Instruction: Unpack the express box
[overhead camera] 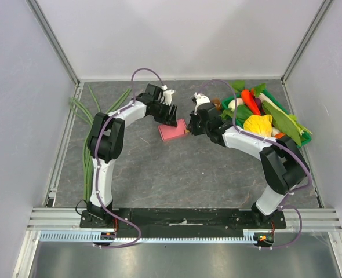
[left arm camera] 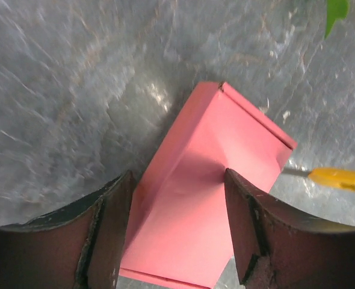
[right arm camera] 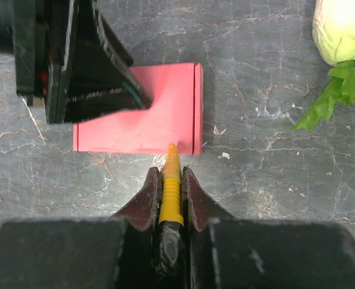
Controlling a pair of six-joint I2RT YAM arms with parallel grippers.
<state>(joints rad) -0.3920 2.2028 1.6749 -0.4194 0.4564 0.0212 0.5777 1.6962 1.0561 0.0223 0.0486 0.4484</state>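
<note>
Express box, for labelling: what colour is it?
The express box is pink-red, clearest in the left wrist view.

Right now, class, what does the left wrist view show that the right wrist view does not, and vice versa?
Left wrist only: the knife's metal blade beside the express box, and a green leaf scrap. Right wrist only: right jaws shut on the yellow utility knife, left jaws over the box, a pale leafy vegetable. Both: box, knife, grey table.
</note>
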